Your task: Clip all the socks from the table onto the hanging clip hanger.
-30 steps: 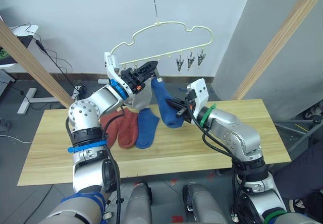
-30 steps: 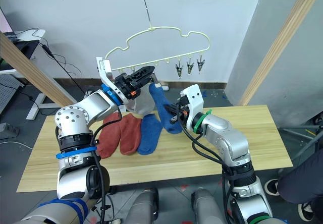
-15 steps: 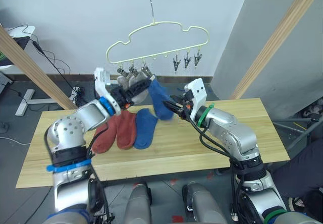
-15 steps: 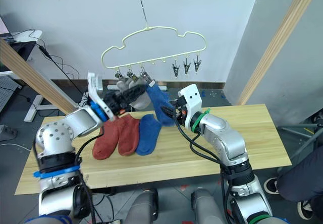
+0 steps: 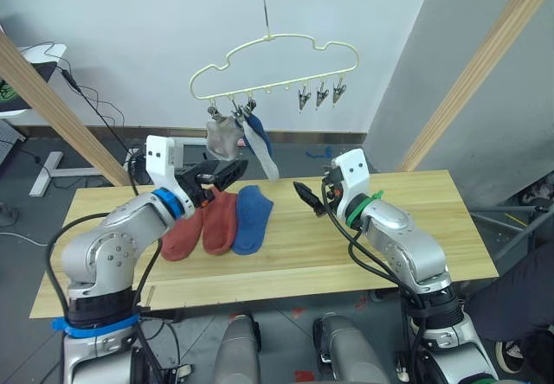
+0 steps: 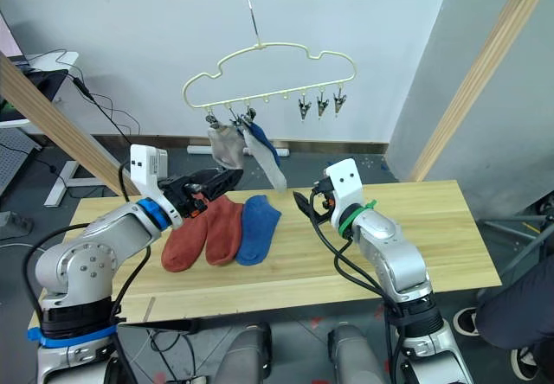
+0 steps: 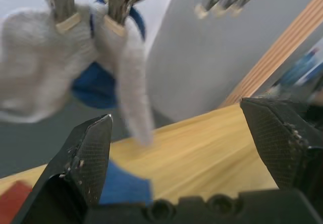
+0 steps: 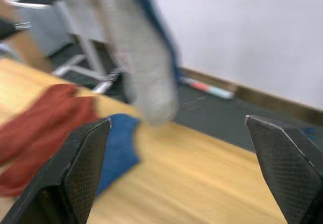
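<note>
- Three socks now hang from the clip hanger (image 5: 275, 66): two grey socks (image 5: 223, 136) and a blue sock (image 5: 259, 139), all bunched on the clips at its left end, above and just ahead of the left tool (image 5: 221, 173).
- Half a second ago both tools were up at those clips with the blue sock between them; now both have dropped away, and the sock hangs by itself. I take that as the third clip holding, so the task stands about halfway.
- The left tool hovers over the table (image 5: 407, 228) with its fingers spread and nothing in them; the wrist view shows the gap wide open, with the hung socks straight ahead.
- The right tool (image 5: 305, 196) has pulled back low over the table, to the right of the hung socks, also spread and empty.
- Three socks lie flat on the table: two rust-red socks (image 5: 202, 226) directly below the left tool and a second blue sock (image 5: 251, 218) just beside them, between the two tools.
- Three clips (image 5: 320, 95) at the hanger's right end hang bare, up and ahead of the right tool.
- The long grey sock dangles low beyond the tools and the table socks, so a reach could brush it and set the hanger swinging.
- Wooden frame poles (image 5: 467, 80) slant past outside each arm, well apart from the work.
</note>
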`<control>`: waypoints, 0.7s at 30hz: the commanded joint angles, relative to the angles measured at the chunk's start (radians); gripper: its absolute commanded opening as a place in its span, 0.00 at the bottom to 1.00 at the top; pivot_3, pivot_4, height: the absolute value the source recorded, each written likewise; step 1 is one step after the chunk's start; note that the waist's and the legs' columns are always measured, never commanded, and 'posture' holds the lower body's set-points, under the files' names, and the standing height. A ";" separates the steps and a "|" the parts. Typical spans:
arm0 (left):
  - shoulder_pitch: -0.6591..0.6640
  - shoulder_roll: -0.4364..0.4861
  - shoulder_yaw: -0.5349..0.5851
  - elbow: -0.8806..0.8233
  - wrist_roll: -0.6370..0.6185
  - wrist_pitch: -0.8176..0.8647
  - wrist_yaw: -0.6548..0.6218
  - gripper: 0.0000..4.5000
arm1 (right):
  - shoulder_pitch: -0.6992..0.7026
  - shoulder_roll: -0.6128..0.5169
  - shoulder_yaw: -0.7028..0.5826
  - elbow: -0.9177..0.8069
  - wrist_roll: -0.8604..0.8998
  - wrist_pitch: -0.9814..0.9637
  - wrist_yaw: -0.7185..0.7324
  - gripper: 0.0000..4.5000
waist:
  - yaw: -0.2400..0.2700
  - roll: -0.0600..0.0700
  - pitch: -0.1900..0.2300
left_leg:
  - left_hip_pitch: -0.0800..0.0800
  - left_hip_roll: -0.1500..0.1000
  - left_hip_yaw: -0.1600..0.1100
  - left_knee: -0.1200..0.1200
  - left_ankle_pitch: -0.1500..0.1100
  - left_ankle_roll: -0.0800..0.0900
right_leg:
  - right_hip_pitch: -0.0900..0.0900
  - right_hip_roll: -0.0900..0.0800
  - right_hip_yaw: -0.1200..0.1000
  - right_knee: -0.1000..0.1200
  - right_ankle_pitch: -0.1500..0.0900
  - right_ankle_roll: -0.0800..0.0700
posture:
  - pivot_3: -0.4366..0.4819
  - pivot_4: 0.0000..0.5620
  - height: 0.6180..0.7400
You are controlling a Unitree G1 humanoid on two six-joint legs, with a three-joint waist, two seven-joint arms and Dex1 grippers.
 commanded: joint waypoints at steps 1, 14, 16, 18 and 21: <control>0.043 0.022 -0.017 -0.062 0.084 -0.071 0.003 1.00 | 0.008 0.009 -0.020 -0.042 -0.057 -0.065 -0.069 1.00 | 0.002 0.000 0.000 | 0.000 0.000 0.000 0.000 0.000 0.000 | 0.000 0.000 0.000 0.000 0.000 0.000 | 0.45 0.33 1.00; 0.084 0.007 -0.005 -0.073 0.070 -0.424 -0.387 1.00 | -0.152 0.097 -0.117 0.101 -0.016 -0.149 -0.092 1.00 | 0.014 0.000 0.000 | 0.000 0.000 0.000 0.000 0.000 0.001 | 0.000 0.000 0.000 0.000 0.001 -0.001 | 0.49 0.35 1.00; 0.082 0.002 -0.004 -0.076 0.073 -0.443 -0.390 1.00 | -0.188 0.109 -0.125 0.140 -0.011 -0.180 -0.088 1.00 | 0.014 0.000 0.000 | 0.000 0.000 0.000 0.000 0.000 0.001 | 0.000 0.000 -0.001 -0.001 0.001 -0.001 | 0.50 0.35 1.00; 0.077 0.001 0.002 -0.083 0.065 -0.447 -0.388 1.00 | -0.239 0.126 -0.129 0.203 -0.004 -0.222 -0.082 1.00 | 0.013 0.000 0.000 | 0.000 0.000 0.000 0.000 0.000 0.001 | 0.000 0.000 -0.001 0.000 0.001 -0.001 | 0.51 0.35 1.00; 0.081 -0.004 0.006 -0.082 0.041 -0.419 -0.370 1.00 | -0.300 0.152 -0.128 0.303 -0.003 -0.281 -0.066 1.00 | 0.014 0.000 0.000 | 0.000 0.001 0.000 0.000 0.000 0.001 | 0.000 0.001 -0.001 0.000 0.001 -0.001 | 0.53 0.35 1.00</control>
